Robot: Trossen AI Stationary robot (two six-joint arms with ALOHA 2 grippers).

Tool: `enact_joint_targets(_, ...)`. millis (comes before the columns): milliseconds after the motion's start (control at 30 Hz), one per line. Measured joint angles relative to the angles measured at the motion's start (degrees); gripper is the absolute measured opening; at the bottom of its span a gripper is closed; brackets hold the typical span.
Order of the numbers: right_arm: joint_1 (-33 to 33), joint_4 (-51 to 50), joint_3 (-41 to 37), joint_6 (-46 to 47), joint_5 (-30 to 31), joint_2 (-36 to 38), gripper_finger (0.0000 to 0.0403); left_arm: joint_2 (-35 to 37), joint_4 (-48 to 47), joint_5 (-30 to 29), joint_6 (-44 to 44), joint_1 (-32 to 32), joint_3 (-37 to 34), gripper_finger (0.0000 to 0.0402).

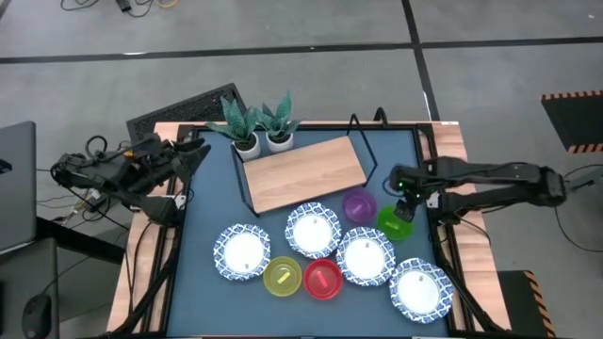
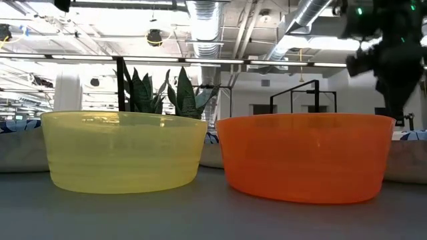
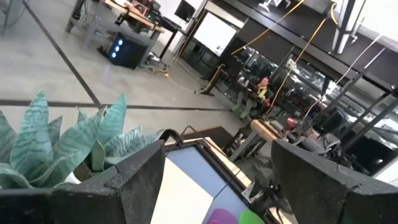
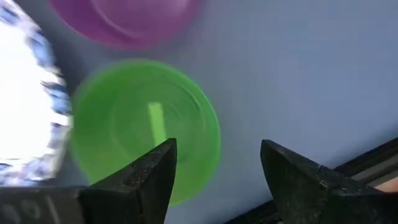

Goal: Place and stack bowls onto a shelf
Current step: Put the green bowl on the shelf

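Note:
The green bowl stands on its base on the blue table, near the right edge, with the purple bowl beside it. My right gripper hovers open above the green bowl's rim, one finger over the bowl and one over bare table; the low view shows it raised. The wooden shelf lies at the far middle. Several white blue-rimmed bowls, the yellow bowl and the red bowl sit nearer. My left gripper waits open at the far left corner.
Two small white plant pots stand at the shelf's far left corner, their leaves close to my left gripper. A black wire frame rises at the shelf's far right. A white bowl sits right beside the green one. Bare table lies between shelf and left edge.

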State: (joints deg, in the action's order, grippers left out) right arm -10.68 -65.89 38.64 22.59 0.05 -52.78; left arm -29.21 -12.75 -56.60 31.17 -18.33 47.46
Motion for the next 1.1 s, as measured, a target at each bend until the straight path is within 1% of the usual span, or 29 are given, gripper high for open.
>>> enact_joint_targets(67, -0.02, 1.78, -2.41, 0.79, -0.77, 0.38, 0.026, 0.0, 0.02, 0.0, -0.02, 0.0, 0.0, 0.0278)
enact_joint_targets(133, -0.02, 3.57, -2.94, 1.62, -1.64, 0.49, 0.026, 0.0, 0.0, -0.02, -0.02, 0.0, 0.0, 0.0279)
enact_joint_targets(200, 0.0, 3.83, -2.94, 3.48, -0.97, 0.69, 0.026, 0.0, -0.08, -0.02, 0.02, 0.0, 0.0, 0.0279)
enact_joint_targets(367, -0.02, 3.91, -3.32, 8.84, 3.08, -0.87, 0.026, 0.0, -0.28, -0.02, 0.07, 0.0, 0.0, 0.0279)
enact_joint_targets(700, 0.55, 10.16, -9.9, 17.02, 3.13, -2.1, 0.026, 0.0, -0.31, -0.04, 0.14, 0.0, -0.02, 0.0279)
enact_joint_targets(800, 0.53, 11.44, -11.11, 19.27, 3.3, -2.05, 0.0252, 0.0, -0.37, -0.04, -0.01, 0.0, -0.02, 0.0279)
enact_joint_targets(867, 0.55, 11.67, -11.2, 19.95, 3.3, -2.1, 0.0235, 0.0, -0.42, -0.09, -0.02, 0.0, -0.04, 0.0279)
enact_joint_targets(933, 0.54, 11.68, -11.2, 20.92, 3.3, -2.07, 0.0199, 0.0, -0.42, -0.14, -0.02, 0.0, -0.04, 0.0279)
enact_joint_targets(1000, 0.53, 11.69, -11.2, 21.97, 3.3, -2.07, 0.0148, 0.0, -0.44, -0.2, -0.02, 0.0, -0.04, 0.0279)
enact_joint_targets(1100, 0.46, 11.59, -11.2, 24.55, 3.17, -2.07, 0.0049, 0.0, -0.46, -0.24, -0.04, 0.0, -0.04, 0.0279)
